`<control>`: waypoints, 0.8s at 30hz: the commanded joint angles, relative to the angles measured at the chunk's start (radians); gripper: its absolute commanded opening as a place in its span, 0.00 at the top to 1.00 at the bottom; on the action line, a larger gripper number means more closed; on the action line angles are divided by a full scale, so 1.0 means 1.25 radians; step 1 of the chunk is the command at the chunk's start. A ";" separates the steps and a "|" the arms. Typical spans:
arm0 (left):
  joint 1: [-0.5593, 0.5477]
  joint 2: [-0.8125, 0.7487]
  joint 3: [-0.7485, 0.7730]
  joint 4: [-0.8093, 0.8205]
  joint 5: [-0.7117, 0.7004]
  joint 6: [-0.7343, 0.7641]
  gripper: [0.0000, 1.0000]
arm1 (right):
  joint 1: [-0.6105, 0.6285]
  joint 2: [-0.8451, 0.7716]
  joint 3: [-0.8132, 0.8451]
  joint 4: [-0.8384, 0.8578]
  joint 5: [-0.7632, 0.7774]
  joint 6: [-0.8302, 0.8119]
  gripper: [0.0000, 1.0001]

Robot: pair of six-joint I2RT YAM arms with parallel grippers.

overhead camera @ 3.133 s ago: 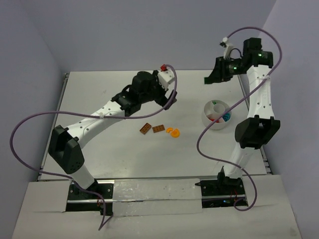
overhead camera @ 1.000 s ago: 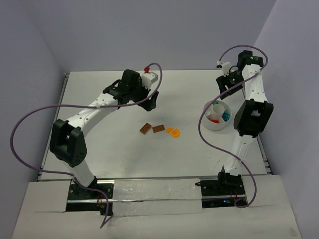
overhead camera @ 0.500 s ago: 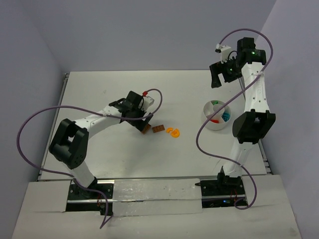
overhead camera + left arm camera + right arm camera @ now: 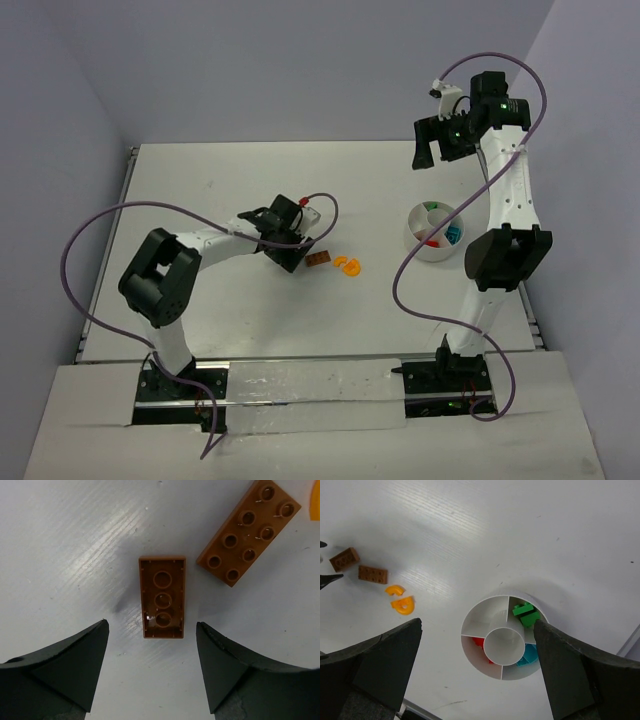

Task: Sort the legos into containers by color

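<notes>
Left gripper (image 4: 151,627), spread, straddles a brown lego (image 4: 162,587) lying underside-up.

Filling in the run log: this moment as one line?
left hand open astride upturned brown brick | right hand open, high over bowl | loose: brown plate, orange pieces

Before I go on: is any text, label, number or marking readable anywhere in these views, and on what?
No readable text in any view.
Studded brown lego: faint marks on its studs, too small to read.
Overturned brown lego: no lettering visible.
White bowl: no label visible.
</notes>
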 commanded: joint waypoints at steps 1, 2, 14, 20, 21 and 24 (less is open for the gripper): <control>-0.006 0.030 0.033 0.033 0.032 -0.022 0.26 | 0.005 -0.019 0.028 0.023 -0.033 0.029 0.00; -0.006 0.034 0.035 0.033 0.034 -0.022 0.28 | 0.006 -0.020 0.027 0.027 -0.041 0.032 0.00; -0.003 -0.018 0.040 0.030 0.028 0.032 1.00 | 0.029 -0.092 -0.165 0.177 -0.175 0.148 0.02; -0.012 -0.183 0.016 0.127 0.026 0.097 1.00 | 0.046 -0.104 -0.265 0.204 -0.302 0.221 0.05; -0.018 -0.196 0.016 0.142 0.026 0.107 1.00 | 0.053 -0.109 -0.281 0.207 -0.324 0.225 0.06; -0.045 -0.232 0.030 0.185 0.026 0.136 1.00 | 0.115 -0.113 -0.288 0.224 -0.395 0.246 0.07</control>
